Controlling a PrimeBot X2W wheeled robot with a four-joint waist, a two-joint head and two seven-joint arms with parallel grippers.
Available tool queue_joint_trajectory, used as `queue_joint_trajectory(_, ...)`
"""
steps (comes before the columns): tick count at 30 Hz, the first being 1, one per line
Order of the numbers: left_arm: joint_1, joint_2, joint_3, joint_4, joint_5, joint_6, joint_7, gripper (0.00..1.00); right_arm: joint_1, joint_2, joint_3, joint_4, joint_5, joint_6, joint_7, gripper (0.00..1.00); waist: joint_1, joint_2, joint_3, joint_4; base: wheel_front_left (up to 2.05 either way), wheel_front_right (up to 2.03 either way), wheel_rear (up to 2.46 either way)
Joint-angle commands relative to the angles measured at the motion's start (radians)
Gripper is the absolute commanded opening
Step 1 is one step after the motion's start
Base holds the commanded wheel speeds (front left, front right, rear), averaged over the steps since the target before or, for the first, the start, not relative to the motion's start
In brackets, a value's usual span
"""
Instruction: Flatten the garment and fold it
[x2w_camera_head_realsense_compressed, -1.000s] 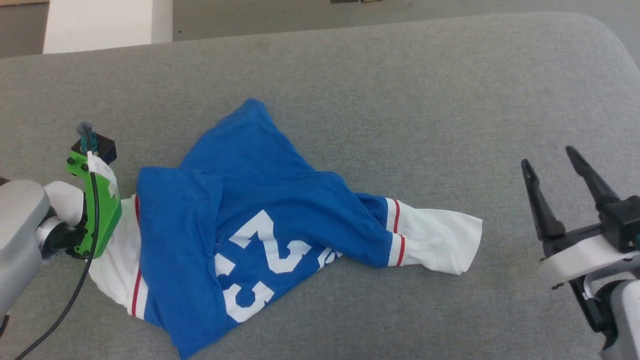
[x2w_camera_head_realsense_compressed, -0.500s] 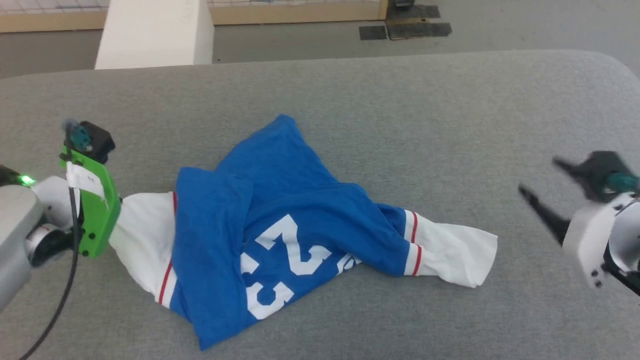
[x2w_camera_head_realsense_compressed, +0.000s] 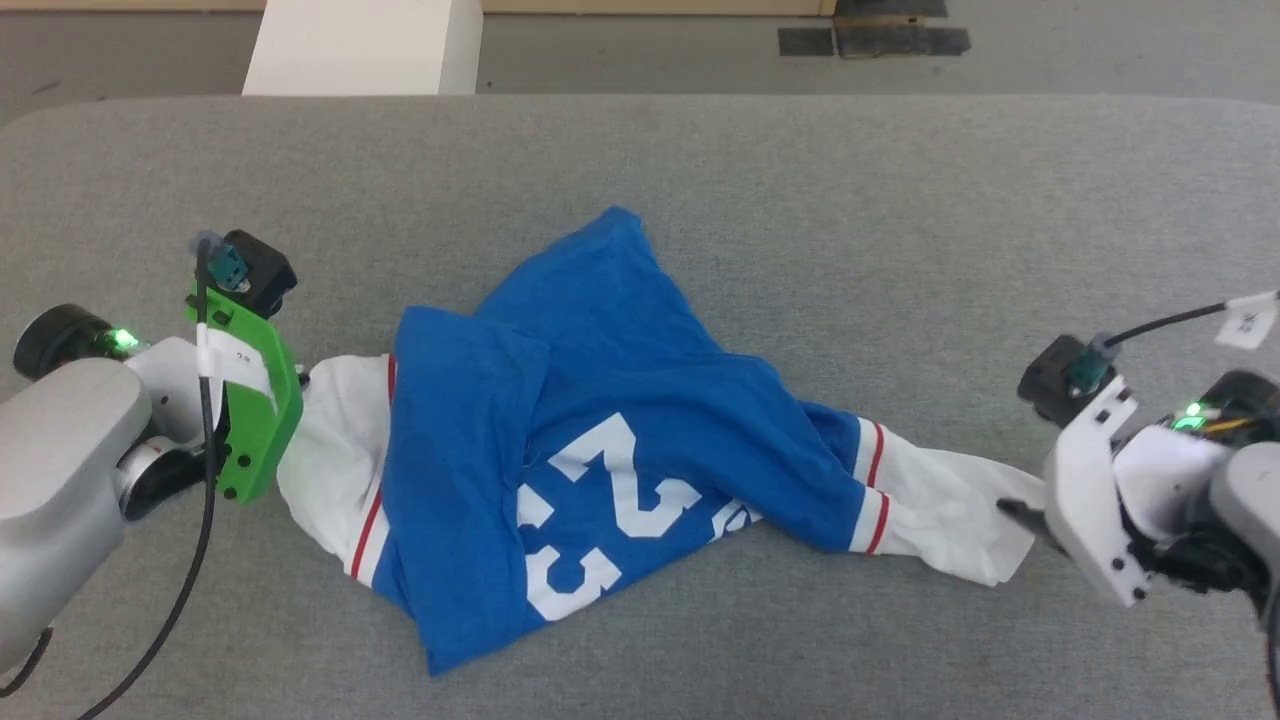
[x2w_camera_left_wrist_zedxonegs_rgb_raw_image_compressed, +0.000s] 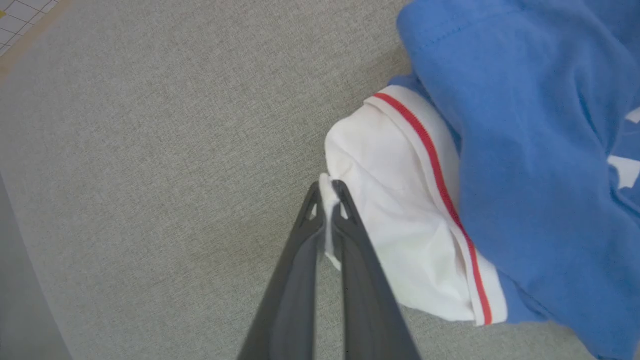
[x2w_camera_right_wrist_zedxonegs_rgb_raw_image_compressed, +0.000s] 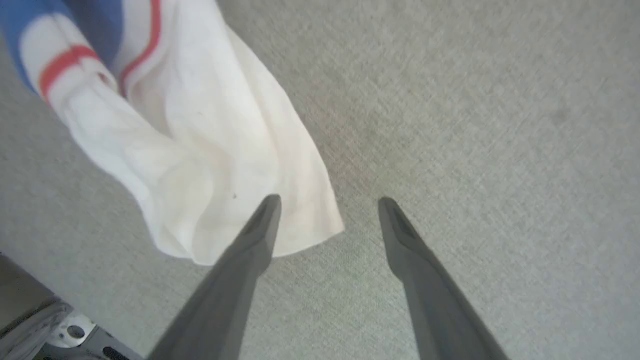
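The garment (x2w_camera_head_realsense_compressed: 600, 400) was seen lying crumpled near the middle of the grey tabletop (x2w_camera_head_realsense_compressed: 800, 180). Its blue body was folded over itself, and the white number 23 (x2w_camera_head_realsense_compressed: 610, 520) showed toward the near edge. The white, red-striped left sleeve (x2w_camera_head_realsense_compressed: 335, 470) was stretched toward the robot's left and the right sleeve (x2w_camera_head_realsense_compressed: 950, 510) toward its right.

In the left wrist view, the left gripper (x2w_camera_left_wrist_zedxonegs_rgb_raw_image_compressed: 327, 192) was found clenched, its fingers (x2w_camera_left_wrist_zedxonegs_rgb_raw_image_compressed: 350, 235) pinched on a fold of white cloth at the edge of the left sleeve.

In the right wrist view, the right gripper (x2w_camera_right_wrist_zedxonegs_rgb_raw_image_compressed: 330, 201) was spread wide and nothing was grasped. One finger was placed over the end of the right sleeve and the other over bare tabletop just beside the hem. Whether the cloth was touched by that finger could not be told.

A green bracket (x2w_camera_head_realsense_compressed: 250, 400) was carried on the left wrist and a white bracket (x2w_camera_head_realsense_compressed: 1090, 500) on the right. Beyond the tabletop, a white post (x2w_camera_head_realsense_compressed: 365, 45) was seen on the floor (x2w_camera_head_realsense_compressed: 650, 50).
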Motion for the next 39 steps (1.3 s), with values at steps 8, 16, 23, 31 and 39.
queue_joint_trajectory(8, -0.033, -0.020, -0.006, 0.014, 0.018, -0.002, -0.024, 0.00, -0.023, 0.102, 0.162, 0.192, 0.067, -0.002, -0.108, 1.00, 0.0000, 0.0000, 0.054, 0.038, 0.00, 0.00, 0.00)
queue_joint_trajectory(16, 0.020, -0.006, -0.006, 0.035, -0.004, -0.002, -0.102, 0.00, -0.062, 0.085, 0.240, 0.218, 0.106, -0.002, -0.290, 0.00, 0.0000, 0.0000, 0.027, 0.023, 0.00, 0.00, 0.00)
queue_joint_trajectory(23, 0.093, 0.027, 0.016, 0.032, -0.010, 0.008, -0.247, 0.00, -0.066, 0.032, 0.173, 0.205, 0.105, -0.002, -0.535, 0.00, 0.0000, 0.0000, -0.043, 0.003, 0.00, 0.00, 0.00)
queue_joint_trajectory(31, 0.026, 0.038, 0.057, -0.020, 0.066, 0.046, -0.372, 0.00, -0.112, 0.015, 0.049, 0.146, 0.084, -0.002, -0.681, 0.00, 0.0000, 0.0000, -0.119, -0.012, 0.00, 0.00, 0.00)
queue_joint_trajectory(39, -0.120, -0.002, 0.124, -0.030, 0.136, 0.098, -0.465, 0.00, -0.234, 0.027, -0.101, 0.173, 0.015, -0.002, -0.730, 0.00, 0.0000, 0.0000, -0.134, -0.028, 0.00, 0.00, 0.00)
